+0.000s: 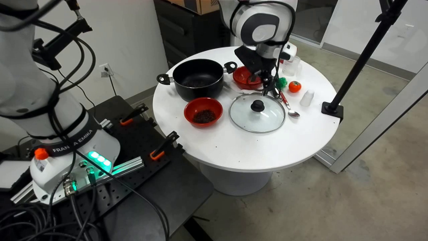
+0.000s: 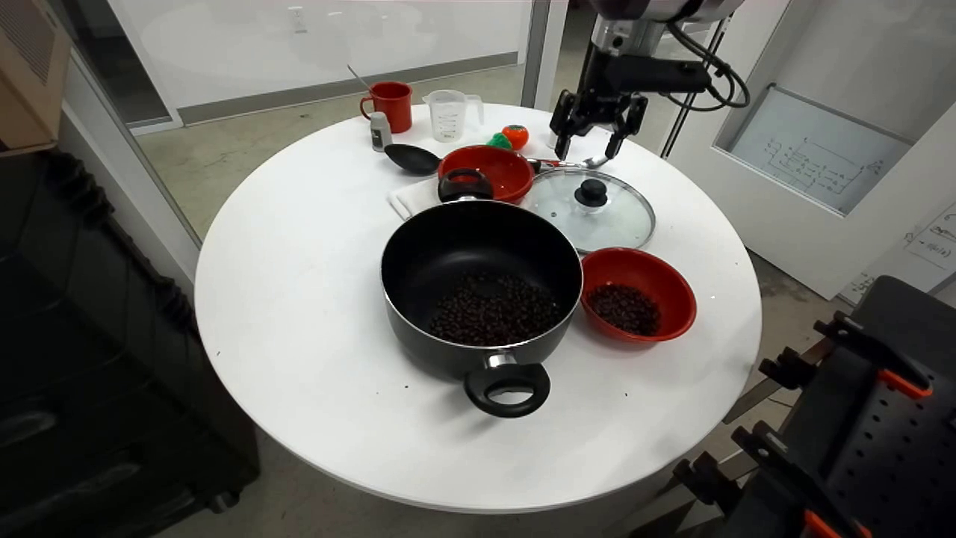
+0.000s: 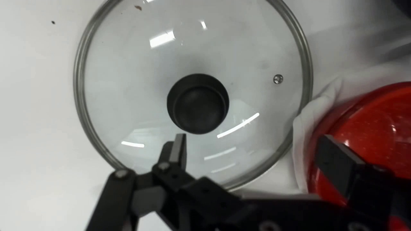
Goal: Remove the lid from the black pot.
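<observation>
The see-through glass lid [image 1: 240, 113] lies flat on the white table beside the black pot, its dark knob up. It also shows in an exterior view [image 2: 620, 224] and the wrist view [image 3: 128, 80]. The black pot [image 1: 194, 92] stands uncovered with both side handles out; dark beans lie inside it in an exterior view [image 2: 422, 347]. My gripper [image 2: 587, 153] is open and empty above the table, just past the lid's edge. In the wrist view my gripper [image 3: 253, 139] has its fingers wide apart, one over the lid near the knob, one over a red bowl. It holds nothing.
A red bowl [image 2: 676, 299] with beans stands between lid and table edge. Another red bowl [image 2: 508, 161] stands on a white cloth beside the pot. A spoon [image 1: 293, 113], tomato [image 1: 295, 86], measuring cup [image 2: 448, 119] and red mug [image 2: 392, 108] stand around. A black pole [image 1: 357, 63] is clamped to the table.
</observation>
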